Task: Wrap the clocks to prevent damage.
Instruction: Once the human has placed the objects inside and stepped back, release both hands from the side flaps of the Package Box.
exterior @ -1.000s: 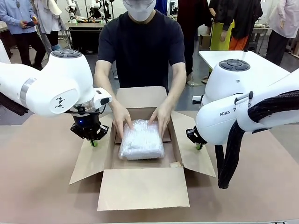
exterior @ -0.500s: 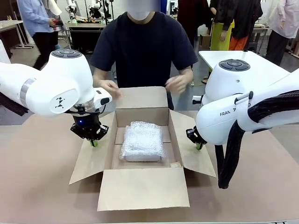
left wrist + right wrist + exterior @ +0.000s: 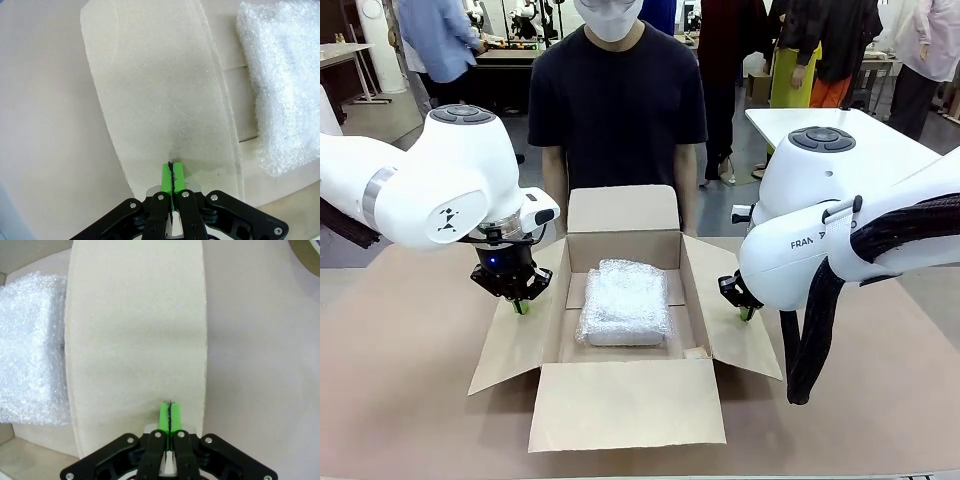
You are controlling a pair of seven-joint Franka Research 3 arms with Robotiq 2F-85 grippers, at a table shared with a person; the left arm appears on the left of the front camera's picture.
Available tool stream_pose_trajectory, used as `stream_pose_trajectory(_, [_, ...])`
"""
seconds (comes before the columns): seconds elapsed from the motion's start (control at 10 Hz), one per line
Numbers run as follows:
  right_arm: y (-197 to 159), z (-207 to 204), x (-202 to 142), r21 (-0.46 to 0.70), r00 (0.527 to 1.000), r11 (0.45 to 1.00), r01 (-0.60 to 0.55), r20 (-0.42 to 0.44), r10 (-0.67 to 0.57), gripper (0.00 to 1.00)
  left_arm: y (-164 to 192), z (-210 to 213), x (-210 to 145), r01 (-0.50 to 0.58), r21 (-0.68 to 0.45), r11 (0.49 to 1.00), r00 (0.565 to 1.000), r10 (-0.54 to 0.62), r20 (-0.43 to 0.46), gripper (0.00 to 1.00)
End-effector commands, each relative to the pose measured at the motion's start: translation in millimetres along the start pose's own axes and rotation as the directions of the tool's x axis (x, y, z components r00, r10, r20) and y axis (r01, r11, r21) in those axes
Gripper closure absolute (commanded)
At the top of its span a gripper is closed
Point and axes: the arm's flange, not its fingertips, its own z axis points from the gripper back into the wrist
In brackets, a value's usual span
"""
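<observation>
The bubble-wrapped bundle (image 3: 623, 302) lies flat on the floor of the open cardboard box (image 3: 625, 402), mid-table (image 3: 400, 400). The left gripper (image 3: 521, 305) sits low over the box's left flap (image 3: 512, 350), green pads pressed together with nothing between them; the right gripper (image 3: 746, 313) is likewise closed and empty over the right flap (image 3: 745, 345). A person (image 3: 618, 100) stands behind the box, arms down

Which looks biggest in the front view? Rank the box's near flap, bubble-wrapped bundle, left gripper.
Largest first: near flap, bubble-wrapped bundle, left gripper. The flap sits nearest the camera, and the other two are close in size.
</observation>
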Motion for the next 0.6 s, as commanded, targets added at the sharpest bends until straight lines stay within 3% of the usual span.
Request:
stream_pose_trajectory(0.0, [0, 0, 0, -0.005, 1.0, 1.0, -0.006, 0.001, 0.006, 0.99, 0, 0, 0, 0.0, 0.0, 1.0, 1.0, 0.0, 0.0, 1.0])
stream_pose_trajectory(0.1, [0, 0, 0, 0.0, 1.0, 1.0, 0.0, 0.0, 0.0, 0.99, 20, 21, -5, 0.059, -0.052, 0.997, 0.997, -0.056, 0.062, 1.0])
stream_pose_trajectory(0.2, [-10, 38, 5, 0.013, 0.991, 0.991, -0.131, 0.024, 0.13, 0.99, 42, 64, -2, 0.249, -0.06, 0.967, 0.963, -0.241, 0.12, 1.0])
stream_pose_trajectory(0.4, [-31, 99, 2, -0.061, 0.939, 0.937, -0.344, -0.01, 0.344, 0.99, 77, 122, -26, 0.468, -0.043, 0.883, 0.874, -0.455, 0.169, 1.0])
stream_pose_trajectory(0.5, [-46, 130, 0, -0.071, 0.908, 0.905, -0.419, -0.036, 0.417, 0.99, 94, 144, -25, 0.575, -0.049, 0.817, 0.81, -0.56, 0.175, 1.0])
